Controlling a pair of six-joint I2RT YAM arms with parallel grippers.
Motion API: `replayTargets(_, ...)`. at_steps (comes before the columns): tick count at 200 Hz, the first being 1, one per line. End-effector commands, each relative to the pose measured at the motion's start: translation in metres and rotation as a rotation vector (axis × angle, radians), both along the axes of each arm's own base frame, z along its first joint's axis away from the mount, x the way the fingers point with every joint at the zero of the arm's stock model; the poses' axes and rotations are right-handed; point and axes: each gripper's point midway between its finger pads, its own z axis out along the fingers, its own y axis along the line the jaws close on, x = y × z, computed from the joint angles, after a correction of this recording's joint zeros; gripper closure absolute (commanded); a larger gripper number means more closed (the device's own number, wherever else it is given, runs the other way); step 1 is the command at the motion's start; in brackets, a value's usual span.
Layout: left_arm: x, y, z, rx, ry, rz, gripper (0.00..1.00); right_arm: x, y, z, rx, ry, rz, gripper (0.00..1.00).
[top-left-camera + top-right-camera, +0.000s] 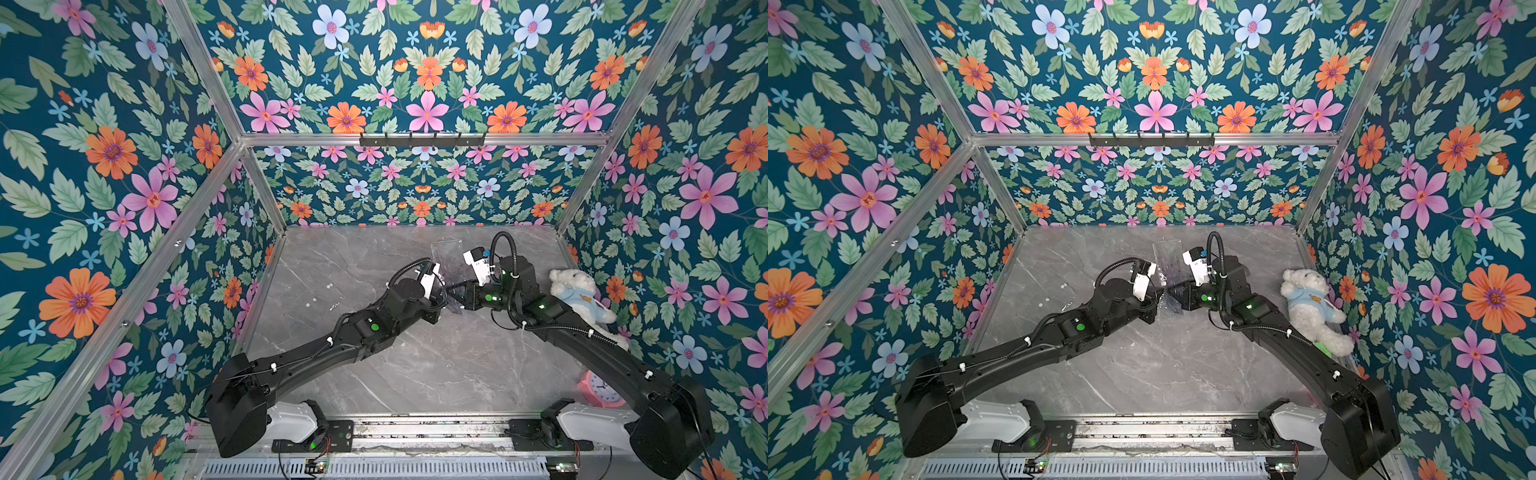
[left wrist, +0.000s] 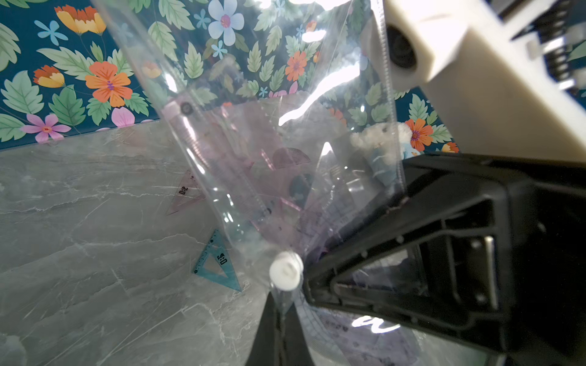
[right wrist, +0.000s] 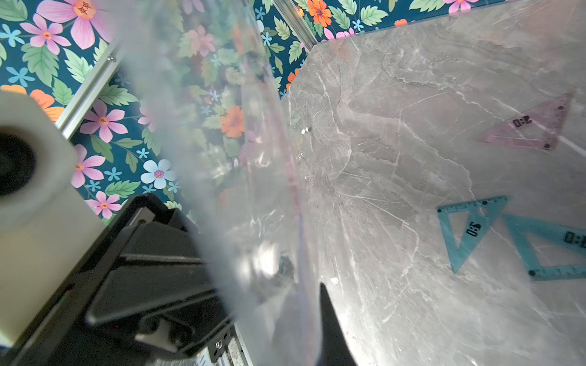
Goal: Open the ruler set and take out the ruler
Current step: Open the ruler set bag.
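We find the ruler set pouch [image 2: 269,126] held above the table [image 1: 374,374] centre, left gripper [image 2: 280,302] and right gripper [image 2: 312,279] both pinching its snap end; the ruler [image 2: 218,161] appears inside; we advise parting the flaps slowly

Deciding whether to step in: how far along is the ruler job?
Done: a teal set square and a pink set square lie loose on the table, so the pouch seems open. In hand: the left gripper and right gripper both pinch the lifted pouch. To do: the straight ruler and a protractor show inside it, so the ruler is not out yet.
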Motion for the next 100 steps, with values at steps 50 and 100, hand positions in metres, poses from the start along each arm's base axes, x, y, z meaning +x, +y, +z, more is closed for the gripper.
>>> replayTargets(50,-0.012,-0.002,0.052,-0.184,-0.092,-0.056,1.0,0.012,-0.019,-0.021,-0.065,0.032,-0.136,1.0)
replayTargets(100,-0.018,0.004,0.057,-0.212,-0.109,-0.067,1.0,0.011,-0.02,-0.022,-0.063,0.037,-0.137,1.0)
